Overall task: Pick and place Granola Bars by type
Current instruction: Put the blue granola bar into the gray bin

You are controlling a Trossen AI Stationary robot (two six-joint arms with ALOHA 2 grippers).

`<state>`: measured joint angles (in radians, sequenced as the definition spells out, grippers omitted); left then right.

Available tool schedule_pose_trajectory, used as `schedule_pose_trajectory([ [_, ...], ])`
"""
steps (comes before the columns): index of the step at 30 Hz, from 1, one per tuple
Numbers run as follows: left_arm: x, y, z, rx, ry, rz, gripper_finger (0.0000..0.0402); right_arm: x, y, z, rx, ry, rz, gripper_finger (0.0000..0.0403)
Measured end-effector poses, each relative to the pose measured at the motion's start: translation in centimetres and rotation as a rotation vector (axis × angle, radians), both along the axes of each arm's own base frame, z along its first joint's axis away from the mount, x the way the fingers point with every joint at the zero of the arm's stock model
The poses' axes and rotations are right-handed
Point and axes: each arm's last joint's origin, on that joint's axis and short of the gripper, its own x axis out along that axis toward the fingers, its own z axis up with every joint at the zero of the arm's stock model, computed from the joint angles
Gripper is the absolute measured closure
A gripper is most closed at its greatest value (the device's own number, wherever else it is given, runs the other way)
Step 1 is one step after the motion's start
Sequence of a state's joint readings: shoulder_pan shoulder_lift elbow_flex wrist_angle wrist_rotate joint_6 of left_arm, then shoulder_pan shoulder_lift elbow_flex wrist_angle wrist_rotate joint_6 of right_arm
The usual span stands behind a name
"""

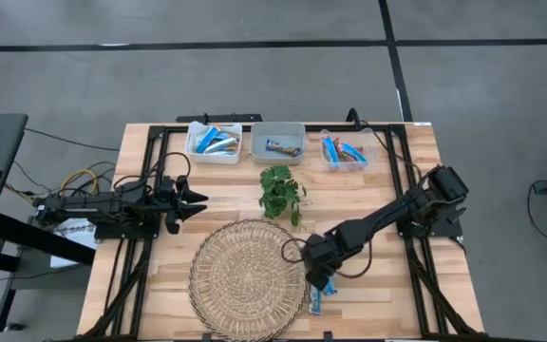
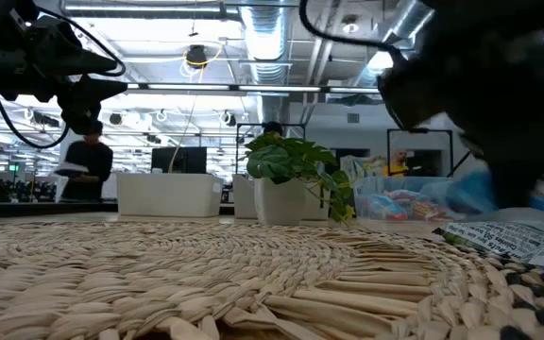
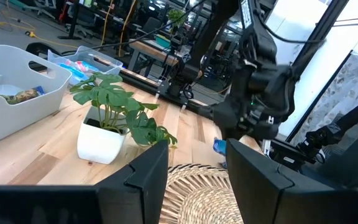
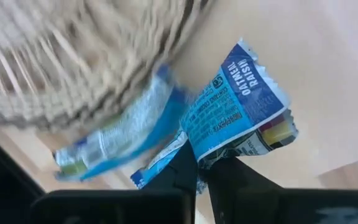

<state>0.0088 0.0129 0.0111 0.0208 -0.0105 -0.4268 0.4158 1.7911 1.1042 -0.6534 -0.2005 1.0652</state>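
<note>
At the woven mat's [image 1: 245,275] right edge, the end of a blue granola bar [image 4: 241,118] is pinched between the closed fingers of the right gripper [image 4: 197,171]. A second blue bar [image 4: 114,140] is seen just beside it, against the mat. The left gripper [image 1: 198,199] is held partly open above the table's left side, with nothing in it.

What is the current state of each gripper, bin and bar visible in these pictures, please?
Right gripper: shut on the blue oatmeal raisin bar, at the woven mat's edge.
Second blue bar: lying loose beside it, partly on the mat.
Left gripper: open, empty, above the table's left side.
Left white bin: holds blue bars.
Middle grey bin: holds one dark bar.
Right clear bin: holds blue and red bars.
Potted plant: upright.
</note>
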Motion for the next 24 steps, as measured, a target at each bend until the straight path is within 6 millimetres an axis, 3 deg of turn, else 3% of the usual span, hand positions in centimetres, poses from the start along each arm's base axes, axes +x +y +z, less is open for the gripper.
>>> schedule_pose_trajectory([
  [11, 0.0, 0.0, 0.0, 0.000, 0.000, 0.000, 0.0248, 0.3, -4.5, 4.4, -0.246, -0.236, -0.153, 0.0392],
  [24, 0.0, 0.0, 0.0, 0.000, -0.001, 0.000, 0.0248, 0.5, -10.2, 8.4, -0.415, -0.440, -0.096, 0.0392],
])
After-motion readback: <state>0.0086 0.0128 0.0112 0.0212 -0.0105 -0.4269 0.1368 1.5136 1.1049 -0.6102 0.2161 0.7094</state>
